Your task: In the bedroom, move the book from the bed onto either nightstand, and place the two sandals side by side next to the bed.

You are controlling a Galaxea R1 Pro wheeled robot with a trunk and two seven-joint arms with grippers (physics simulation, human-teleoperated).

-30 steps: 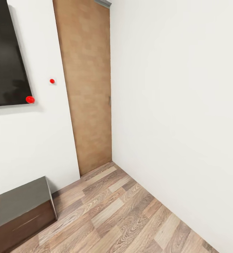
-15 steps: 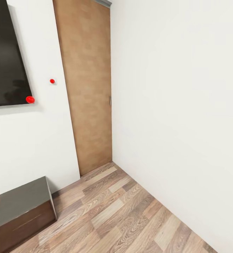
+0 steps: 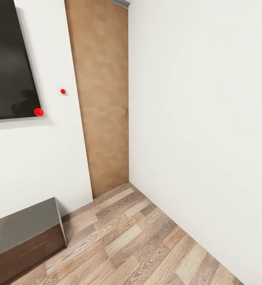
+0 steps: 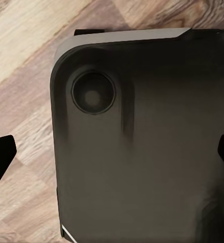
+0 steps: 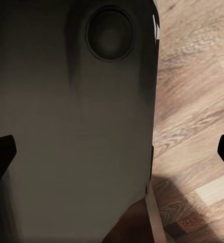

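- Facing a room corner: white walls, wood-plank floor, and a closed wooden door right at the corner.
- Big dark wall-mounted screen at the head view's left edge, with a red dot at its lower corner and a smaller red dot on the wall between screen and door.
- Long low dark cabinet under the screen — looks like the TV unit, not a nightstand.
- Nothing from the job on camera here, so can't say where the book, bed, sandals or nightstands sit. Probably just in transit, with all of it left to do as far as these shots go: book onto a nightstand, sandals paired up beside the bed.
- Both arms apparently tucked in and pointing down: each wrist camera looks past a dark rounded robot body panel to the planks.
- Left gripper: dark fingertips poke in at opposite edges of the shot — spread wide, nothing held.
- Right gripper: same deal, fingertips far apart, empty.
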